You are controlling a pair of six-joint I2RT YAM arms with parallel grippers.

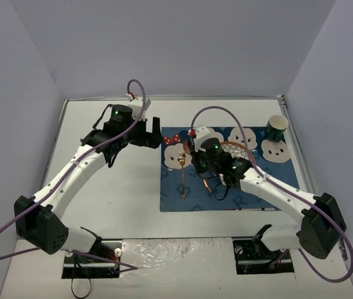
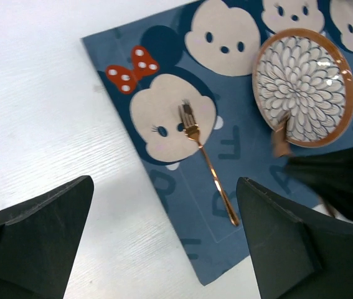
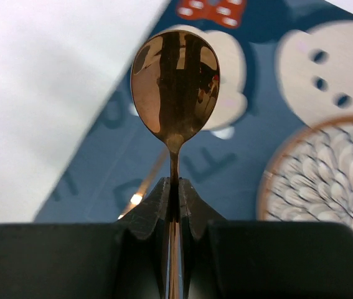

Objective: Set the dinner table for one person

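Right gripper [image 3: 173,188] pinches spoon [image 3: 175,81] over mat [image 3: 251,144]

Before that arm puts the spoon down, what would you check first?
1. Spoon held tight: ok, the right hand pinches its neck.
2. Fork placed: ok, it lies on the mat, left of the plate.
3. Landing spot right of the plate: cannot tell, the right arm hides it.
4. Left hand out of the way: ok, open, off to the left.
5. Cup upright: ok, by the mat's far right corner.
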